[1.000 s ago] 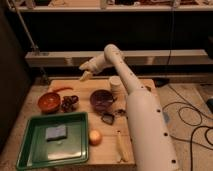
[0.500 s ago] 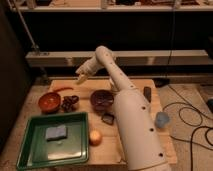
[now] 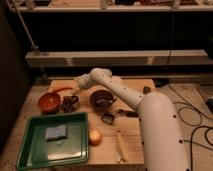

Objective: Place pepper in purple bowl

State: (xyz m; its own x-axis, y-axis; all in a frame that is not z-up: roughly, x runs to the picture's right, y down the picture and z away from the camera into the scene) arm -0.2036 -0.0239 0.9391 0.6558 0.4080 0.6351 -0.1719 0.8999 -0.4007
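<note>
1. The pepper (image 3: 62, 89) lies flat on the wooden table (image 3: 102, 154), back left and just behind the orange-red bowl (image 3: 41, 100). It is not yet in any bowl, so the task looks to be at its reaching or grasping stage.

2. The gripper (image 3: 80, 83) sits low at the pepper's right-hand end, just beside it. It is partly open, but from where I stand I cannot tell whether it touches the pepper.

3. The arm (image 3: 155, 125) stretches from the near right corner across the table to the far left, passing behind the purple bowl (image 3: 93, 98). That long reach seems to be there because the pepper lies at the far edge from the base.

4. The purple bowl stands near the pepper, to its right. A small dark thing I can't make out sits between the two bowls. My guess is the carry calls for only a short lift and swing rightwards.

5. The risk I see is the lookalike orange-red bowl, which is closer to the pepper than the target.

6. The green tray (image 3: 25, 150) with its blue sponge (image 3: 55, 132), the orange fruit (image 3: 95, 137) and the banana (image 3: 120, 146) lie nearer me, well apart from that route.
</note>
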